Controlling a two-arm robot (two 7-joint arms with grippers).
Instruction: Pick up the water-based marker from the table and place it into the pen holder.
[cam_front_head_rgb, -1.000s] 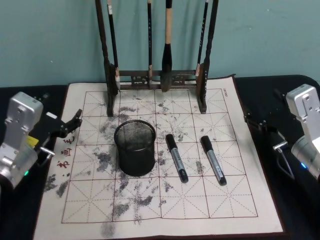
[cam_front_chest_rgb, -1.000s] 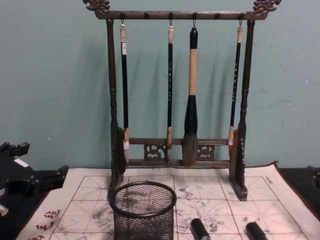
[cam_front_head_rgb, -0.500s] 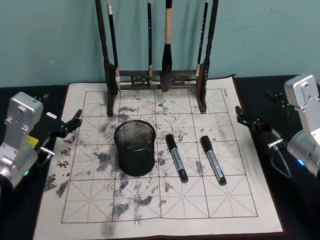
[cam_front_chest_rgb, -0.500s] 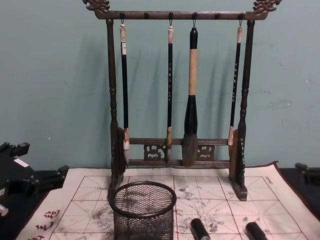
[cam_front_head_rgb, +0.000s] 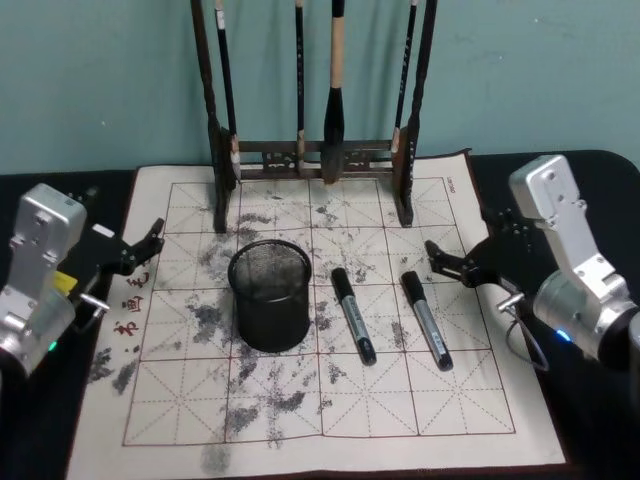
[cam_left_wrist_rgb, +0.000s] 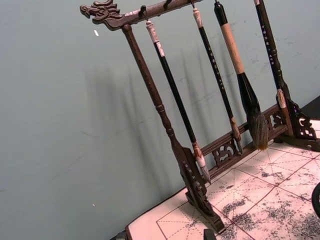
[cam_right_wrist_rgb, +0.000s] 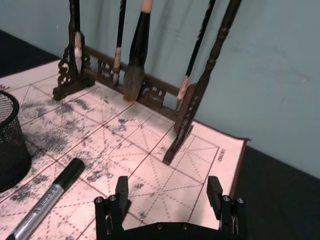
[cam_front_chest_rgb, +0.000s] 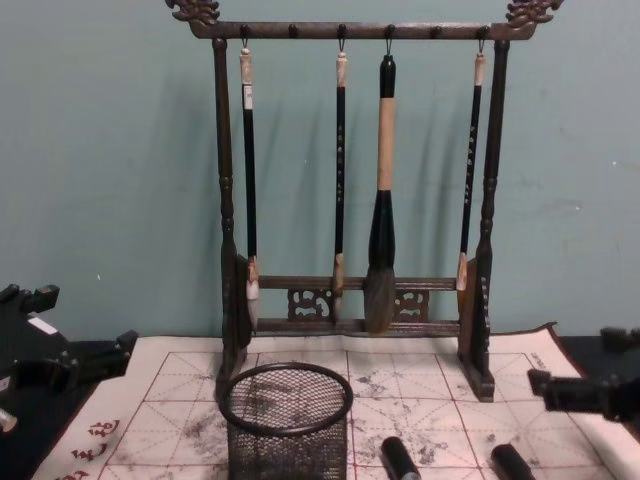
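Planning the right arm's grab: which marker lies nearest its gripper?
The marker farther from the pen holder, its cap end close to the open right gripper. The other marker lies beside the holder, between the two.

Pen holder (cam_front_head_rgb: 270, 312) mouth open above; brush rack (cam_front_head_rgb: 405, 195) stands close behind

i've got a dark table (cam_front_head_rgb: 492, 180) w/ a pale grid-lined mat (cam_front_head_rgb: 400, 400) flat on it. bare black top shows l and r of the mat. mat's smudged w/ grey ink, red characters by its left edge. on the mat: brush rack (cam_front_head_rgb: 315, 158) at the far edge, pen holder (cam_front_head_rgb: 270, 295) left of ctr. to its right, lying flat, apart and roughly parallel: left marker (cam_front_head_rgb: 353, 315), right marker (cam_front_head_rgb: 427, 320).
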